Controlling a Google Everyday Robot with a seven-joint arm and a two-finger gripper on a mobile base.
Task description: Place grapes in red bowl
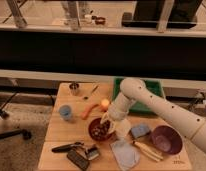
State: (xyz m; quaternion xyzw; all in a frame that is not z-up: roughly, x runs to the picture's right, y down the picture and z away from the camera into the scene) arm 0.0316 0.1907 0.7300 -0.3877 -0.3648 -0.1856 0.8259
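Note:
The red bowl [92, 131] stands near the middle of the wooden table [56, 131]. The grapes [100, 130] are a dark cluster lying inside the bowl. My gripper [107, 120] hangs at the end of the white arm [146, 100], just above the bowl's far right rim and over the grapes. The arm reaches in from the right and hides part of the bowl's rim.
A white cup [122, 130] stands right of the bowl, with a blue sponge [140, 131] and a dark purple bowl [166, 139] beyond. An orange carrot [89, 110], a blue cup [66, 112] and a metal cup [74, 88] stand to the left, a green tray [141, 86] behind. Dark tools [76, 152] and a cloth [125, 154] lie in front.

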